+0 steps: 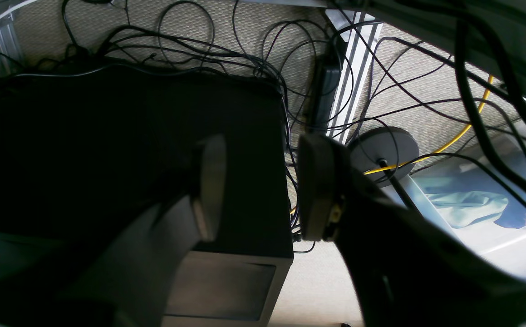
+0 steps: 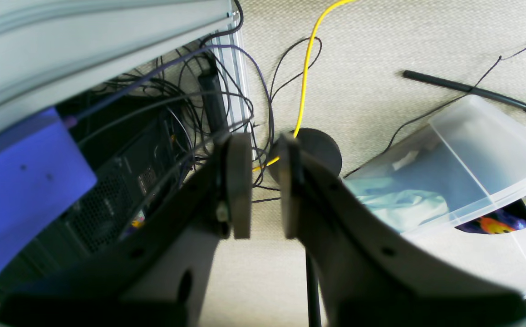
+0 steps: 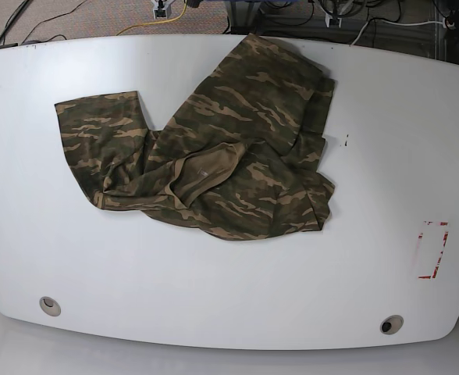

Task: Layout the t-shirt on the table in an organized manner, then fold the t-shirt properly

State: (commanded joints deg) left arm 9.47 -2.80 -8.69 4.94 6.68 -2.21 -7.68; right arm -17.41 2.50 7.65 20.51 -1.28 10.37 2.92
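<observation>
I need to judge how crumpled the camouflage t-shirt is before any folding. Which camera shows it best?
The base view: it shows the whole t-shirt bunched on the white table, one sleeve spread out, tan inner collar exposed. Both wrist views show none of it, only floor, cables and a bin beyond the left gripper and right gripper.

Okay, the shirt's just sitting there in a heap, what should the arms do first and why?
Probably bring both arms over the table toward the t-shirt. It lies crumpled, one sleeve out to the side, and neither arm shows in the base view. The left gripper and right gripper are open and empty, over the floor.
</observation>
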